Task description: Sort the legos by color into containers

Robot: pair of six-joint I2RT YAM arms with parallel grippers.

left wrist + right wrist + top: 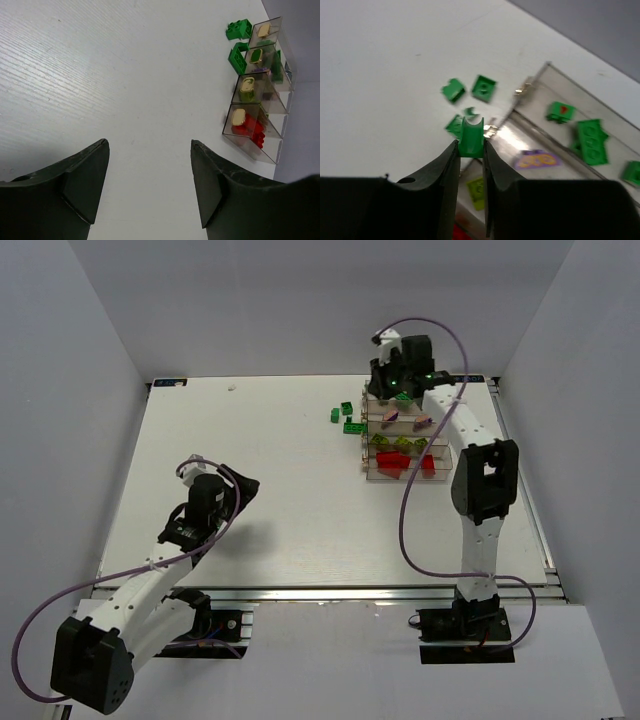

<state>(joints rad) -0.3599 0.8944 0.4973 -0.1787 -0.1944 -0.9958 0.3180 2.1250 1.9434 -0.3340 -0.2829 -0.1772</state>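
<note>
Right gripper [471, 149] clenched on a green lego [471, 134], raised over the containers' [532, 90] end wall. Other green legos [484, 88] lie on the table [395, 60] beside it. Left gripper [149, 146] released, jaws apart.

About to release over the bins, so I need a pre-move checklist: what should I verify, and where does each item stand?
1. Green brick clamped in the right hand: ok.
2. Brick directly over the bin holding green bricks: cannot tell.
3. That bin has room: ok.
4. Left hand open, apart from the containers: ok.
5. Table cleared of loose green bricks: not ok, three lie beside the containers.
</note>
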